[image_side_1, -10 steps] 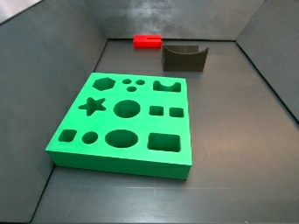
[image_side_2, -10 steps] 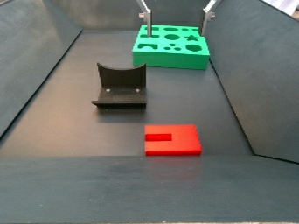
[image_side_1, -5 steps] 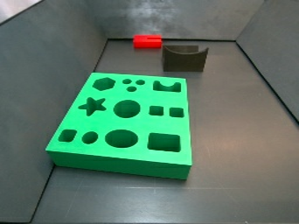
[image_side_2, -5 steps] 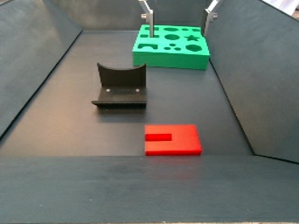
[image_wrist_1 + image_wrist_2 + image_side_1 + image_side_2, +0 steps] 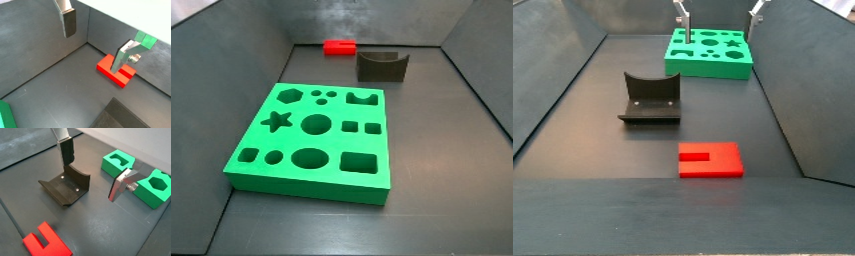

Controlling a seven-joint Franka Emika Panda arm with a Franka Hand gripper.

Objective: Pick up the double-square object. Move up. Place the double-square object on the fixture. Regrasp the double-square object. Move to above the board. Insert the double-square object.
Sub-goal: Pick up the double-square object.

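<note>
The red double-square object (image 5: 710, 160) lies flat on the dark floor near the front in a side view, and by the back wall (image 5: 339, 47) in a side view. The dark fixture (image 5: 649, 98) stands apart from it, between it and the green board (image 5: 711, 52). My gripper (image 5: 716, 16) hangs high over the open floor, with only its fingertips (image 5: 679, 14) showing at the frame's edge. In both wrist views the gripper (image 5: 93, 42) (image 5: 92, 170) is open with nothing between the silver fingers (image 5: 65, 150). The double-square object (image 5: 113, 70) (image 5: 43, 242) and the fixture (image 5: 65, 188) sit far below.
Grey walls (image 5: 251, 60) enclose the floor on the sides and back. The board (image 5: 311, 135) with its many shaped holes takes up much of the floor in a side view.
The fingertips at the top edge of a side view have crept slightly sideways. The double-square object, fixture and board have not moved.
</note>
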